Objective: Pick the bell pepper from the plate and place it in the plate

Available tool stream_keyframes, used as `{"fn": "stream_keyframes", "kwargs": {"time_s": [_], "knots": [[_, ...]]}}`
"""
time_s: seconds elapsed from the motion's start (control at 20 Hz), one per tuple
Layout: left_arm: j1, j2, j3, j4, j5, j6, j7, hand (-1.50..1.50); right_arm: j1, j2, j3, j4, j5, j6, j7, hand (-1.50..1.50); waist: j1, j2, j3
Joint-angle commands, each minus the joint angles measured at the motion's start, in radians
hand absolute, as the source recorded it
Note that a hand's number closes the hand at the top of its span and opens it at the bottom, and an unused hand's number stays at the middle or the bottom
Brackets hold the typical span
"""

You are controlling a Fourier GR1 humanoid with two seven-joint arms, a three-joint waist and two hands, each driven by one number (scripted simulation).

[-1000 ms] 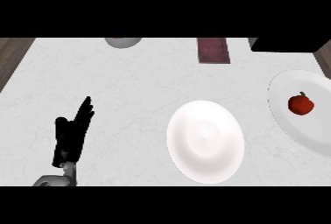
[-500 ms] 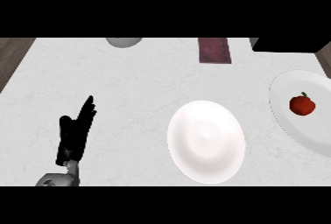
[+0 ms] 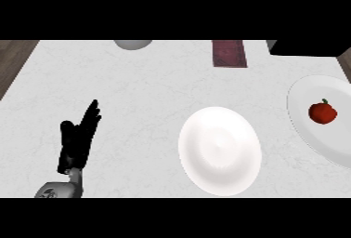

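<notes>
A red bell pepper (image 3: 322,112) with a dark stem lies on a white plate (image 3: 312,135) at the right edge of the counter. A second white plate (image 3: 220,149) with nothing on it sits in the middle, towards the front. My left hand (image 3: 77,142) rests at the lower left, open with straight fingers pointing up, far from both plates. The right hand does not show.
A grey round object (image 3: 133,44) sits at the counter's far edge. A dark red rectangular object (image 3: 230,53) lies at the back, right of centre. A black block (image 3: 308,48) fills the far right corner. Wooden floor (image 3: 14,58) shows past the left edge.
</notes>
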Motion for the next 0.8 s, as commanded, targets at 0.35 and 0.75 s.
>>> {"fn": "stream_keyframes", "kwargs": {"time_s": [0.35, 0.75], "knots": [[-0.027, -0.035, -0.023, 0.007, -0.017, 0.018, 0.011, 0.0, 0.02, -0.068, -0.013, 0.03, -0.017, 0.092, -0.087, -1.5, 0.0, 0.007, 0.003], [0.019, 0.007, 0.002, -0.008, 0.005, -0.02, -0.005, 0.0, 0.051, -0.074, -0.049, 0.038, -0.058, 0.071, -0.099, -1.5, 0.009, 0.006, 0.004]]}}
